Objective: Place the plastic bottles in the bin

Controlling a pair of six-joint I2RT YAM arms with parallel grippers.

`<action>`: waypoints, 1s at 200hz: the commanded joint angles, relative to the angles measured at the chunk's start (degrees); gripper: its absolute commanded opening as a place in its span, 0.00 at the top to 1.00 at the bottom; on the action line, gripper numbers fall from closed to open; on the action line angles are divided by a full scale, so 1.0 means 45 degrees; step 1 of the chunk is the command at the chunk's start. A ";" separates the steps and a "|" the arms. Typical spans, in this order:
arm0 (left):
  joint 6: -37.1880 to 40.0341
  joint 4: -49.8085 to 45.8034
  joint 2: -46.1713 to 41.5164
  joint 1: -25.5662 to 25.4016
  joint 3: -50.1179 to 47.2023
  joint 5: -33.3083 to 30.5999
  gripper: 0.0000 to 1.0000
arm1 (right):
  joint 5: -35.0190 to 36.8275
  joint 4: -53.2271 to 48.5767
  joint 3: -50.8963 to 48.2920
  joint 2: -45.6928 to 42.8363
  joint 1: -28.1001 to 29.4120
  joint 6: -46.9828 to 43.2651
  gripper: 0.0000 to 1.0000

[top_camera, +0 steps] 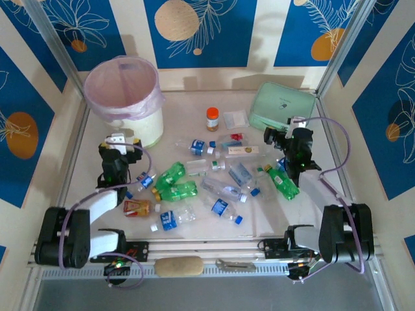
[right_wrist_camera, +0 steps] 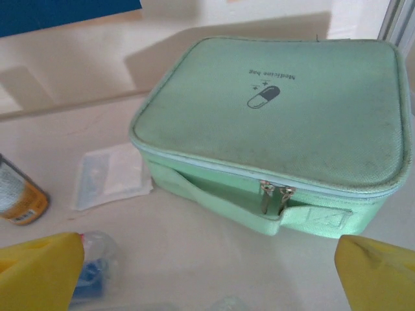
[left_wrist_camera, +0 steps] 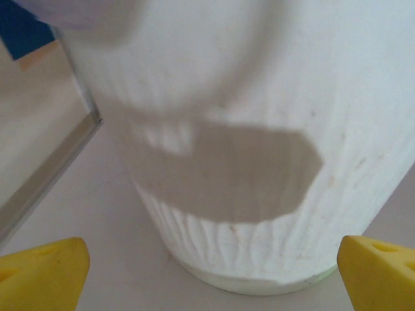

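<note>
Currently, the left hand (top_camera: 120, 141) is standing with its jaws spread wide and gripping nothing, facing the ribbed wall of the white, pink-lined bin (top_camera: 146, 126) just beside it. The right hand (top_camera: 280, 136) is likewise gaping wide and empty, pointing at the mint green medicine bag (top_camera: 282, 107). The plastic bottles (top_camera: 194, 184) are lying scattered on the desk (top_camera: 181, 113) between the two arms.

Plastic bottles (top_camera: 194, 184) scattered mid-table; pink-lined white bin (top_camera: 126, 97) upright, far left.
</note>
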 commanded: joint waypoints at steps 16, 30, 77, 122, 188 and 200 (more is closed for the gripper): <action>-0.2754 -0.4687 -0.2512 -0.0049 0.0793 -0.0136 0.02 | -0.0361 -0.6301 0.2006 -0.0802 0.0676 0.2044 0.00; -0.3456 -0.6259 -0.3468 -0.0049 0.1023 0.0900 0.02 | -0.0925 -0.7670 0.2502 -0.0917 0.0885 0.2548 0.00; -0.4224 -1.2487 -0.4560 -0.0067 0.3212 0.3964 0.03 | -0.1521 -0.8782 0.2831 -0.1063 0.2089 0.3468 0.01; -0.3081 -1.8544 -0.2359 -0.0067 0.6738 0.5102 0.00 | -0.1458 -0.8556 0.3249 -0.0830 0.2995 0.3960 0.01; -0.2818 -2.0022 -0.0655 -0.0144 0.7293 0.5856 0.00 | -0.1029 -0.8062 0.2966 -0.0626 0.3841 0.4673 0.01; -0.2855 -1.9975 -0.0406 -0.0145 0.7188 0.5886 0.00 | -0.0962 -0.7985 0.2911 -0.0597 0.3916 0.4776 0.01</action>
